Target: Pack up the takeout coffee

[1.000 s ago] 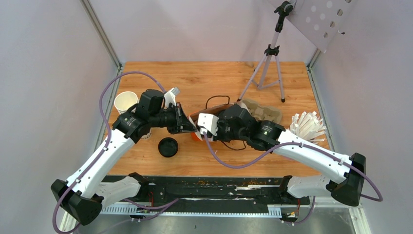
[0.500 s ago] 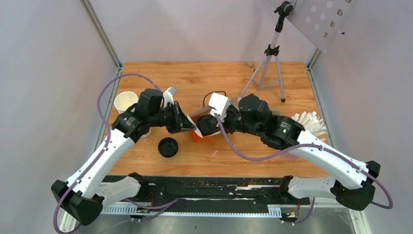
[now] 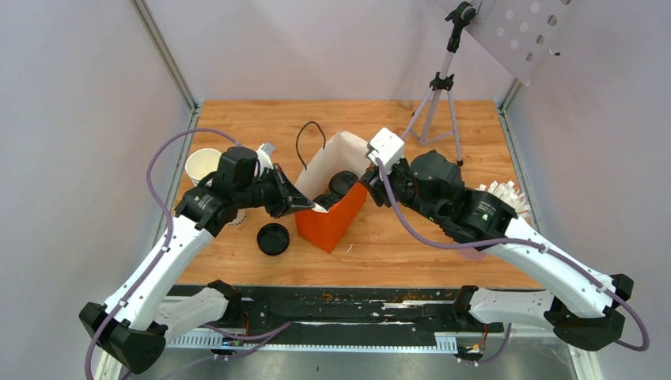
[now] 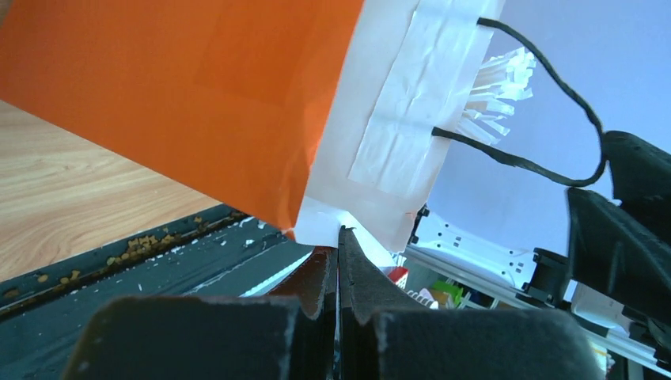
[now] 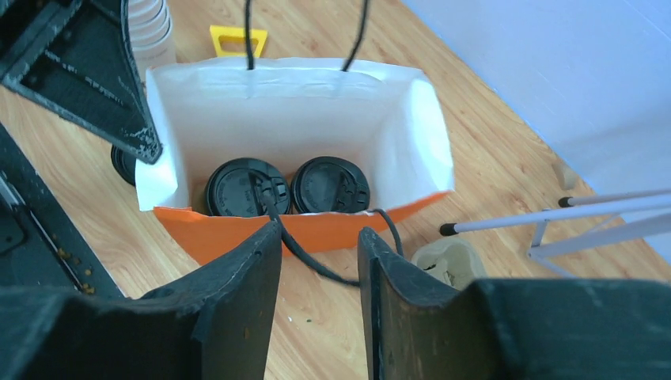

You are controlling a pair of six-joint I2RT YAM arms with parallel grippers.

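Right wrist view: two lidded coffee cups [image 5: 241,188] sit side by side inside the orange paper bag [image 5: 301,119]. My left jaws pinch its nine o'clock rim. My right jaws hang released astride the handle cord [image 5: 297,249], so lifting straight up could snag it.

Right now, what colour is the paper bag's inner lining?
White; the orange paper bag shows its lining best in the right wrist view.

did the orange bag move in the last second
Yes. The bag has swung up from lying flat to standing open; in the top view its rim now sits to the left of the tripod's feet.
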